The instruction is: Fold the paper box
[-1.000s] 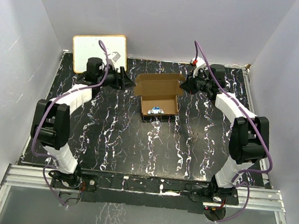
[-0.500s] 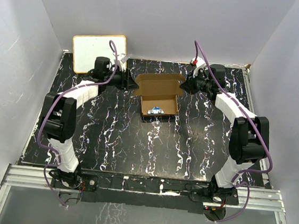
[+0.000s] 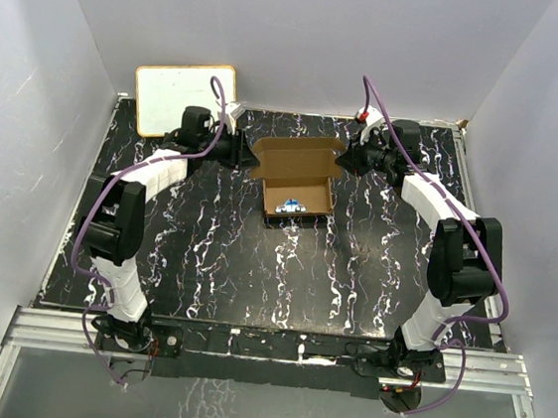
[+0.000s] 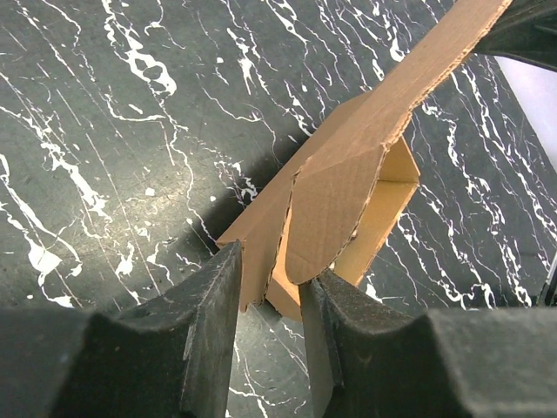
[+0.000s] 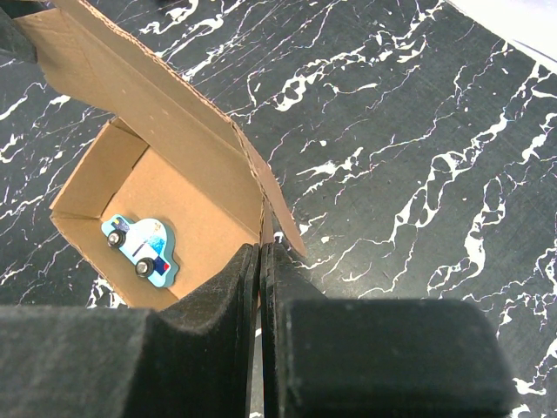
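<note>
The paper box is seen above the middle of the top view, on the black marbled table. It lies open, with its lid flap raised toward the back wall. A small blue toy car is seen on its floor, near the front wall.

Compared with a second ago, the left arm has been swung to the right in the top view. Its elbow has been carried inward, and the left gripper has been brought up against the box's left corner, where a gap was seen before. The white board in the upper left is now left further behind.

In the left wrist view, the cardboard side flap is taken between the two black fingers. The jaws are held narrowly apart around it. It cannot be told whether the card is actually being pinched.

On the other side nothing has been shifted. The right gripper is kept at the box's upper right corner, with its jaws pressed together on the thin edge of the right flap. The box has not been moved from its place on the table.
</note>
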Robot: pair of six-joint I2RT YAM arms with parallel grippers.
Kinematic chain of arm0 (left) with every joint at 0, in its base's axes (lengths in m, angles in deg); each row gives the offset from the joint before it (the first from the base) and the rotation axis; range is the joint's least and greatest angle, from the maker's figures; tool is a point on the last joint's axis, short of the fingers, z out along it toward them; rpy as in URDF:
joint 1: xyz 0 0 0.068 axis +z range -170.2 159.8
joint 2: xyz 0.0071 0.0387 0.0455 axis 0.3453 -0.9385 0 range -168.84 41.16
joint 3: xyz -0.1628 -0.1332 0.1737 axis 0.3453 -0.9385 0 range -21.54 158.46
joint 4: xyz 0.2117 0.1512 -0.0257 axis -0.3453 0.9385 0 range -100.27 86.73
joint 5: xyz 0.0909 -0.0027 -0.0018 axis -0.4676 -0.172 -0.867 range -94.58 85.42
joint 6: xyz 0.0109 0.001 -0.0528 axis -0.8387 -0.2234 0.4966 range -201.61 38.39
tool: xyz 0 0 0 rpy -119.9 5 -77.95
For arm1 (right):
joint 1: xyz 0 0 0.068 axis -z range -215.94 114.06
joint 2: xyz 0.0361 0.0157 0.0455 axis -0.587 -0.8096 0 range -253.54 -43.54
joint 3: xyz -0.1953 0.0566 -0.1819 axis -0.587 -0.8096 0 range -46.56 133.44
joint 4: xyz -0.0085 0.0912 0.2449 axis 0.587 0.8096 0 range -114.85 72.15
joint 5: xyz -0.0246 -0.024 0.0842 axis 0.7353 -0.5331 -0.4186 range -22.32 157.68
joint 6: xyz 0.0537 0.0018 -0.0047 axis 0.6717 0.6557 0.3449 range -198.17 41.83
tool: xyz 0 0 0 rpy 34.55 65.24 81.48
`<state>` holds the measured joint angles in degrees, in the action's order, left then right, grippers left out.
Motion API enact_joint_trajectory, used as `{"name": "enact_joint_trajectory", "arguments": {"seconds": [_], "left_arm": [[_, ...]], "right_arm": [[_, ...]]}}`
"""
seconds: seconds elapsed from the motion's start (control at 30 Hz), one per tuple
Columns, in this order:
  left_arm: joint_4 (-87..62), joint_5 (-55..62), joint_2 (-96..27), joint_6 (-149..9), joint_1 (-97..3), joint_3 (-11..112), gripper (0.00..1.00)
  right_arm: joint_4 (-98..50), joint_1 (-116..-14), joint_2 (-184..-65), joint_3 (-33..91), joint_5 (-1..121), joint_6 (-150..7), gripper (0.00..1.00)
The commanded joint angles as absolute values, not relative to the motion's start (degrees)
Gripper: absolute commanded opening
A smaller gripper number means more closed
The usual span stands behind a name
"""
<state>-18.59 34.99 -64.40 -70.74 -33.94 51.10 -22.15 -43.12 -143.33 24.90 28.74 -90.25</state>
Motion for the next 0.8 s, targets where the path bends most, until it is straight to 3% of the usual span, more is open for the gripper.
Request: {"name": "enact_joint_trajectory", "arguments": {"seconds": [0.0, 0.23, 0.43, 0.77], "left_arm": [[-17.5, 33.4, -63.3, -72.2, -34.3, 53.2, 0.30], [-17.4, 32.4, -62.6, -72.4, -34.5, 53.1, 0.25], [-18.1, 30.8, -62.0, -72.8, -35.7, 52.2, 0.00], [-25.4, 16.6, -58.6, -69.3, -40.7, 47.5, 0.00]], "right_arm": [[-26.2, -43.3, -141.6, 25.5, 27.2, -90.8, 0.08], [-26.3, -43.3, -141.6, 25.5, 27.1, -90.8, 0.08], [-26.3, -43.6, -141.5, 25.4, 27.1, -90.6, 0.08], [-29.1, -46.0, -141.6, 24.9, 33.8, -88.8, 0.08]]}}
